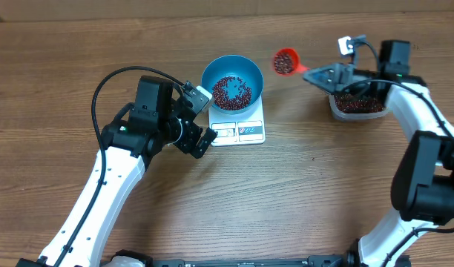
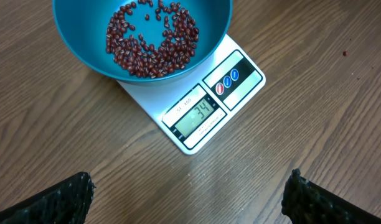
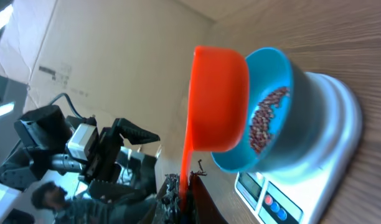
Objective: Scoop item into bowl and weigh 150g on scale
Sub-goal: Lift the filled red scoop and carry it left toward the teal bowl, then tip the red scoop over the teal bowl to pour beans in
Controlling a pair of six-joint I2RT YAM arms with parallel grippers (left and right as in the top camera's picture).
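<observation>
The brown wooden counter [image 1: 301, 185] bears a clear plastic tub [image 1: 358, 117] of small maroon beans [image 1: 357, 104], right. The white rectangular digital scale [image 1: 251, 132] carries the deep blue bowl [image 1: 231, 65], part-filled, for weighing. The left tool [image 1: 203, 117] gapes empty beside it. The right tool [image 1: 322, 75] clamps a loaded orange-red plastic scoop [image 1: 285, 61] between tub and bowl, path unobstructed.

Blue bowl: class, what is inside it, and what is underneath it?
Inside: a loose heap of dark red beans, bare blue sides around it. Underneath: a white scale, of which only the front strip with display and buttons shows; the bowl covers the rest.
</observation>
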